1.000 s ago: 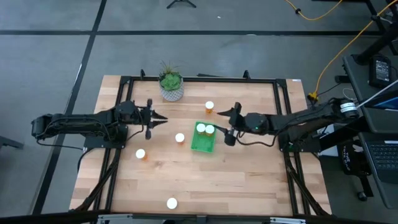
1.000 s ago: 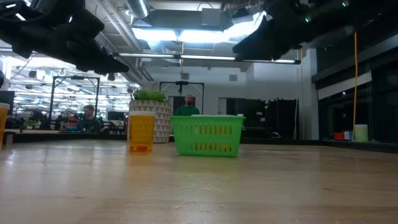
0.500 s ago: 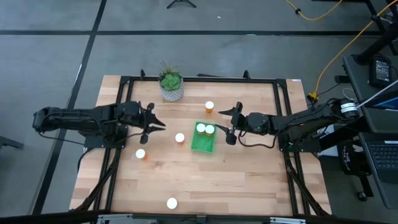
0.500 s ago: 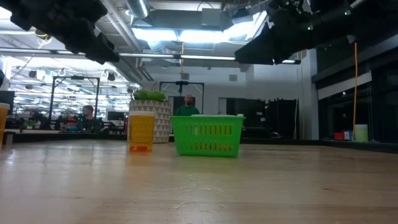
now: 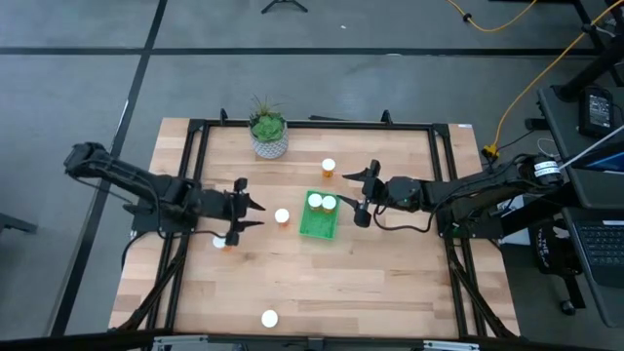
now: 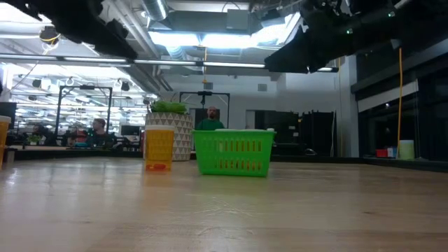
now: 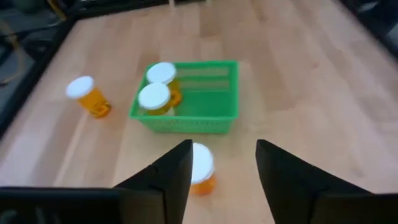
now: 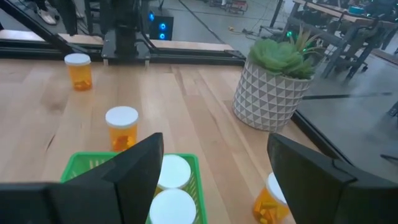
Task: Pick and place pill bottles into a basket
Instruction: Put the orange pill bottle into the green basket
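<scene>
1. Since a second ago the left arm has swung toward the lower part of the high view: the left gripper (image 5: 250,212) sat level with the upper edge of the basket and now hangs lower, left of centre, its fingers spread and empty.
2. The right gripper (image 5: 357,198) has barely shifted; it hovers just right of the basket (image 5: 318,226), fingers spread, holding nothing.
3. The bottles and basket lie as they did before.
4. The green basket sits at the centre of the high view, with two pill bottles (image 5: 322,203) standing in its upper end, side by side.
5. One loose bottle (image 5: 282,216) stands just right of the left gripper's tips, between them and the basket; in the left wrist view this bottle (image 7: 199,168) shows in the gap between the two fingers, near the basket's wall (image 7: 186,120).
6. Another bottle (image 5: 220,242) lies at the lower left of that gripper, partly under the arm.
7. A further bottle (image 5: 329,168) stands above the basket, toward the upper centre, near the potted plant (image 5: 268,132).
8. The last bottle (image 5: 269,318) stands well apart at the bottom edge of the table (image 5: 390,283).
</scene>
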### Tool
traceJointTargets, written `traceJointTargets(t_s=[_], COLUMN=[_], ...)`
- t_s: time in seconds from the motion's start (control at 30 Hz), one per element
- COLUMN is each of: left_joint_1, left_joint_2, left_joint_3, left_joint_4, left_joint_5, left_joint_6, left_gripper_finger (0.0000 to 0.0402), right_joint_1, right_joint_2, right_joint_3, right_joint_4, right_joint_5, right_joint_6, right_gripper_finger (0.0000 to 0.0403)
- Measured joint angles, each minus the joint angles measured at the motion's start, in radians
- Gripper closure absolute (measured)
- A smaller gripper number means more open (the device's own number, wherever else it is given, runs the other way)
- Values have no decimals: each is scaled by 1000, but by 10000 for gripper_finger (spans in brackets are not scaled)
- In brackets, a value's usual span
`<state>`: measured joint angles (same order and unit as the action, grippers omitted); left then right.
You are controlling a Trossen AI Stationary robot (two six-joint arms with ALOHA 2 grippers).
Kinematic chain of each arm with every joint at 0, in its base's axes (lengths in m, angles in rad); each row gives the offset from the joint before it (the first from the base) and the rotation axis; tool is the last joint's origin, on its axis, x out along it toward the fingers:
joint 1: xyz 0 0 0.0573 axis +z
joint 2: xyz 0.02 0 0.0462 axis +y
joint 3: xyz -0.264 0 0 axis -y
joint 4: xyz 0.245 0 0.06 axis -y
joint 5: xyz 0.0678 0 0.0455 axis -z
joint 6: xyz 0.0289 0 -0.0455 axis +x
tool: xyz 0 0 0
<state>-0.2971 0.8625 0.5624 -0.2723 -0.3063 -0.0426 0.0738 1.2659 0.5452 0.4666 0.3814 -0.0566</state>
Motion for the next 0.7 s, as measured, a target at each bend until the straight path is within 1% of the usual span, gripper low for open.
traceJointTargets(t_s=[0.1, 0.33, 0.5, 0.7], left_joint_1=[-40, -50, -50, -50], left_joint_2=[39, 101, 160, 254], left_joint_3=[2, -6, -33, -35], left_joint_4=[-11, -9, 0, 26], left_joint_5=[-104, -231, -246, -262], left_joint_6=[-36, -133, -201, -209], left_gripper_finger=[213, 178, 163, 160], right_joint_1=[0, 0, 0, 0], right_joint_2=[0, 0, 0, 0], right_joint_3=[0, 0, 0, 0], right_joint_4=[-12, -25, -26, -31], right_joint_5=[0, 0, 0, 0], right_joint_6=[1, 11, 3, 31], right_gripper_finger=[111, 111, 111, 111])
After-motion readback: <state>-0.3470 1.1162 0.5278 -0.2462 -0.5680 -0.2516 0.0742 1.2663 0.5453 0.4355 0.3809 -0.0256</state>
